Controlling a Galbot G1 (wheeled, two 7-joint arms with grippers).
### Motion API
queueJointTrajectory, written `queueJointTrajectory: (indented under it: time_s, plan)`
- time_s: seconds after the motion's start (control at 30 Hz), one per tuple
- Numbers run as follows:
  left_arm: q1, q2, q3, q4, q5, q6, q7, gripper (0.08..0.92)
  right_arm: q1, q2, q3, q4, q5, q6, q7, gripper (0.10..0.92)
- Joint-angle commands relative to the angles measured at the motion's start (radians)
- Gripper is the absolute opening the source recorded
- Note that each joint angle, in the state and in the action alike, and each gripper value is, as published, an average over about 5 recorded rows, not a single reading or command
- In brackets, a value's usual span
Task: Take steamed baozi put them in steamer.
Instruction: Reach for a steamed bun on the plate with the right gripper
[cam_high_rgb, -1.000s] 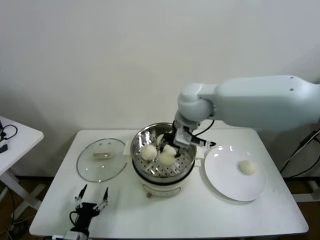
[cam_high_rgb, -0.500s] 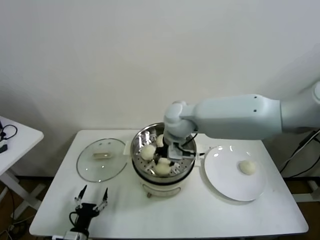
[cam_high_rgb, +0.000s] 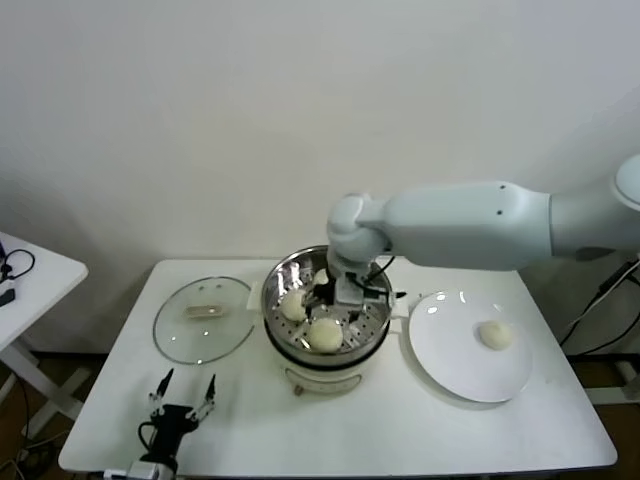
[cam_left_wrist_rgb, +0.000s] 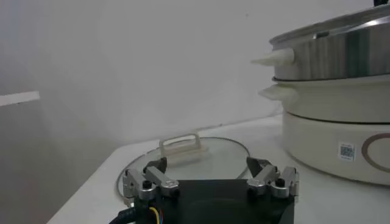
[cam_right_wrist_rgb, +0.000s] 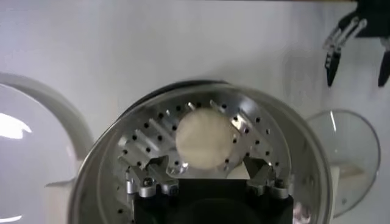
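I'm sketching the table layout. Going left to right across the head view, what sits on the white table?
Left tool → glass lid → steamer, with the right tool inside it → white plate → single baozi on that plate.

A: How many small round creamy-white dough buns (cam_high_rgb: 323, 333) lie in the round shiny steel steamer basket (cam_high_rgb: 283, 279)?

B: Two show plainly; the right arm's tool (cam_high_rgb: 337, 297) covers a third, so only a pale sliver shows.

A: And the wrist views?

B: The left one cuts the steamer basket off at the edge. The right one hides the near basket floor behind the tool's black body.
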Motion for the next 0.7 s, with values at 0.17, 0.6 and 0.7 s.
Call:
queueJointTrajectory:
  time_s: [0.17,0.6,0.7]
  plan:
    - [0.002,0.002,0.005,0.000,0.003,0.001,0.001,0.823,0.333,-0.311,-0.442,-0.195,0.507,-0.259,-0.137,0.823]
    - [-0.003,-0.004,0.014,0.013,0.014,0.004,0.003,0.823,-0.088,-0.682,-0.241,-0.166,0.292,-0.590,0.030,0.823]
    - [0.001,-0.006,0.013,0.016,0.019,0.004,0.003,0.823,-0.278,-0.690,-0.065,-0.258,0.217,-0.588,0.042,0.823]
